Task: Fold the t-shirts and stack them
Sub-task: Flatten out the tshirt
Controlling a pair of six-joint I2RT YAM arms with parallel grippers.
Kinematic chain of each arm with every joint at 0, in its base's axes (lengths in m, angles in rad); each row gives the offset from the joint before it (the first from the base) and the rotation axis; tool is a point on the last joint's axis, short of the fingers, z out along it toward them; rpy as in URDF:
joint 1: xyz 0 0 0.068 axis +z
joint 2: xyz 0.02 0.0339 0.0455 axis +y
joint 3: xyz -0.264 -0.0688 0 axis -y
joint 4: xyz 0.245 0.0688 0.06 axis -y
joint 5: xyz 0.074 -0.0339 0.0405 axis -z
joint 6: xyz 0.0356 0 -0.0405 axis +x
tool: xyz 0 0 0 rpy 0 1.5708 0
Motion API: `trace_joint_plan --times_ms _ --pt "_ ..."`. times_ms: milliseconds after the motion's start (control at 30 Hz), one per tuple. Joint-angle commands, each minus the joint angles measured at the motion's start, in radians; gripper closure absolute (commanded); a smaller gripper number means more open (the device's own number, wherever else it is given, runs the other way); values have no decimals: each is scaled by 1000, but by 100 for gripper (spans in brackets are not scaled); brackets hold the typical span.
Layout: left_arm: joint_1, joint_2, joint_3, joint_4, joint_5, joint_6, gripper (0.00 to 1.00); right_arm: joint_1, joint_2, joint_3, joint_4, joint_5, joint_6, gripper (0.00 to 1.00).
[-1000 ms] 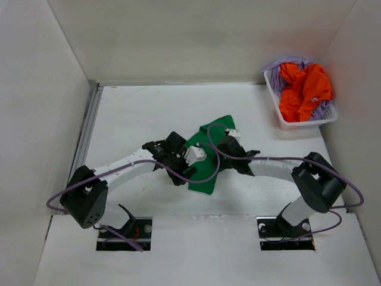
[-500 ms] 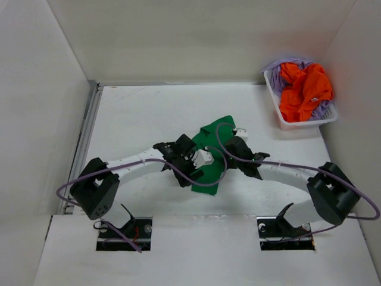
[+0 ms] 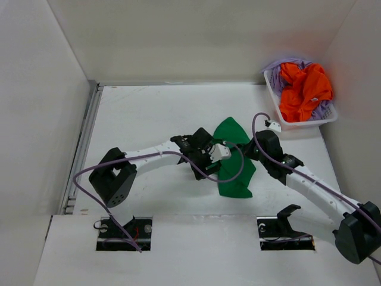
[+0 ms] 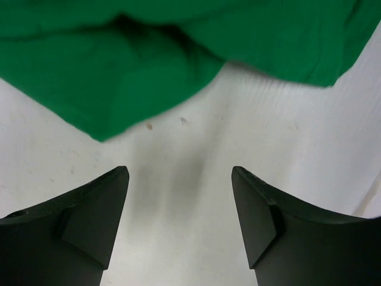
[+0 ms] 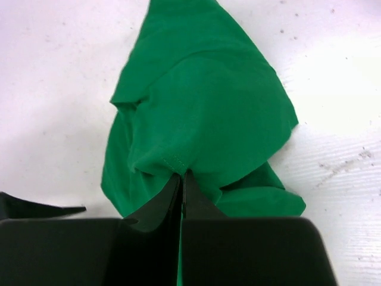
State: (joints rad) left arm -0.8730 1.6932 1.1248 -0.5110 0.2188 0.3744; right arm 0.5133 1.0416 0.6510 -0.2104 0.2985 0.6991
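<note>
The green t-shirt (image 3: 234,179) lies bunched in the middle of the table. My right gripper (image 5: 181,174) is shut on a stitched hem of the green t-shirt (image 5: 202,101), with the cloth draped away from the fingertips. My left gripper (image 4: 180,179) stands open just above the bare table, nothing between its fingers, with the edge of the green t-shirt (image 4: 119,77) just ahead of it. The orange t-shirt (image 3: 305,89) lies crumpled on the lavender t-shirt (image 3: 326,110) in the basket.
The white mesh basket (image 3: 287,124) stands at the back right corner of the table. White walls close in the left, back and right. Purple cables loop over both arms, one across the green cloth.
My right gripper has shut on the green t-shirt and drawn it to the right, bunching it. Both arms have reached further right, and the left gripper has opened slightly.
</note>
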Motion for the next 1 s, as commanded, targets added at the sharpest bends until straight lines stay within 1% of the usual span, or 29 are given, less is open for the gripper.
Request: trace_joint_plan --times_ms 0,100,200,267,367,500,567,600,700,800,833,867,967 --pt "-10 23 88 42 22 26 28 -14 -23 -11 -14 -19 -7 100" --pt "-19 54 121 43 34 3 19 -16 -12 -5 -9 -22 -7 100" --pt "-33 71 157 54 114 -46 11 -16 21 -13 6 -21 7 100" --pt "-48 92 188 68 165 -75 8 -25 44 -27 31 -24 11 100" --pt "-60 155 216 107 197 -117 5 -45 83 -39 65 -33 13 100" --pt "-60 258 256 135 215 -178 7 -65 112 -40 92 -45 13 100" --pt "-65 293 268 140 226 -190 15 -69 115 -40 95 -45 13 100" --pt "-67 304 267 140 228 -189 22 -72 115 -40 95 -45 13 100" --pt "-56 319 250 144 220 -190 52 -92 103 -48 95 -45 13 100" --pt "-37 310 233 140 208 -198 87 -124 91 -59 92 -47 13 100" --pt "-25 301 225 134 191 -200 95 -138 84 -62 91 -50 13 100" --pt "-11 284 210 129 168 -190 100 -152 78 -65 86 -56 13 100" --pt "51 194 126 135 87 -126 100 -183 57 -83 78 -73 8 100"
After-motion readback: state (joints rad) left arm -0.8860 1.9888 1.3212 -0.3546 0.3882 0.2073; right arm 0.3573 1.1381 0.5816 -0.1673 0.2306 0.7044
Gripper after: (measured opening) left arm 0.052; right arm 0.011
